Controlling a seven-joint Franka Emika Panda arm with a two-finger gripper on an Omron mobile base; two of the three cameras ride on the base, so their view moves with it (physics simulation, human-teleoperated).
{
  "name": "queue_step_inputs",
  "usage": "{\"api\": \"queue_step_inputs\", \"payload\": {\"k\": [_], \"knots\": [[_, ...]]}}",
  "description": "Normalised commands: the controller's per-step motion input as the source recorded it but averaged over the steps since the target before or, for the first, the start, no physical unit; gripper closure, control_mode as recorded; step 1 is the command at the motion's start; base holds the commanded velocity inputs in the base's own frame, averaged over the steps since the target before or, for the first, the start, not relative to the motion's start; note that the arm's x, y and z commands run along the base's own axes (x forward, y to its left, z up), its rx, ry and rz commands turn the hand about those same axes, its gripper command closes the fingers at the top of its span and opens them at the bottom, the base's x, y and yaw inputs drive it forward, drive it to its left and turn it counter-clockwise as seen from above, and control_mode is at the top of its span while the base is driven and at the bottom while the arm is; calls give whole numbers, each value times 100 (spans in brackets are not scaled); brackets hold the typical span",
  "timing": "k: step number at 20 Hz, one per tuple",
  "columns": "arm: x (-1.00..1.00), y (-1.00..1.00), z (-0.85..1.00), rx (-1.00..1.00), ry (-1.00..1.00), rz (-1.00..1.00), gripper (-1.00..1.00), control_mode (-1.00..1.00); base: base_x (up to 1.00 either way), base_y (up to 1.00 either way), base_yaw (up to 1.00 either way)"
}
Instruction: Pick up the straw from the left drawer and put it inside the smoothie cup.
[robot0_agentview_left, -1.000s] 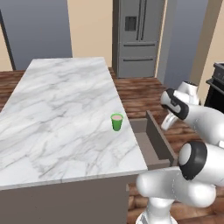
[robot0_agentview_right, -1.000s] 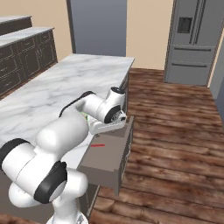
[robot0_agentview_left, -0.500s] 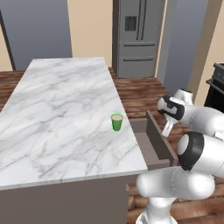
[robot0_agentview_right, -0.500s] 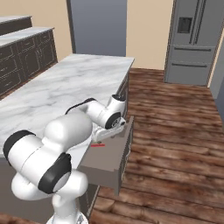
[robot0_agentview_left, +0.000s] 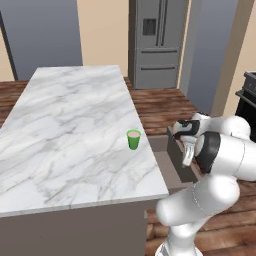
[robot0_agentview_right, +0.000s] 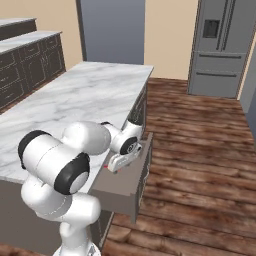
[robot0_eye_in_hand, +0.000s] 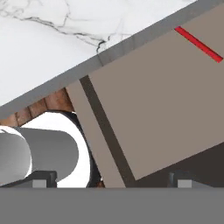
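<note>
On your left in the left base view, the marble desk (robot0_agentview_left: 75, 135) runs back toward the fridge (robot0_agentview_left: 159, 42), and the smoothie cup (robot0_agentview_left: 133, 139) stands upright near its right edge, pink at the rim. Just right of that edge the left drawer (robot0_agentview_left: 175, 160) is pulled out, but from here you see little more than its dark front wall and a strip of floor, because the white arm covers the rest. The pincer (robot0_agentview_left: 186, 141) hangs low over the drawer; its jaws are hard to separate from the wrist in this view. In the right base view the drawer (robot0_agentview_right: 131, 182) juts out over the wood floor (robot0_agentview_right: 200, 165), and the pincer (robot0_agentview_right: 120, 162) sits above its open box with the hand hiding part of the inside; only a tiny red fleck of the straw (robot0_agentview_right: 107, 166) peeks out beside it. In the hand view you get the drawer floor (robot0_eye_in_hand: 166, 100) clearly, and the straw (robot0_eye_in_hand: 199, 44) lies flat at the far upper right corner, close to the desk edge, its one end just inside the frame. The two finger tips (robot0_eye_in_hand: 180, 178) stand wide apart at the bottom, spread and pinching nothing.
</note>
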Motion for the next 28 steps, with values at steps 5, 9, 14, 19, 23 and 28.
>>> {"api": "queue_step_inputs", "payload": {"k": [5, 9, 14, 19, 23, 28], "knots": [[16, -10, -58, 0, 12, 11, -100, -100, 0, 0, 0], [6, -37, -54, 0, 10, 9, -100, -100, 0, 0, 0], [0, -64, -25, 0, 1, 9, -100, -100, 0, 0, 0], [0, -90, -6, 0, 0, 7, -100, -100, 0, 0, 0], [0, -99, 0, 0, -1, 7, -100, -100, 0, 0, 0], [0, -97, 0, 3, -12, 8, -100, -100, 0, 0, 0]]}}
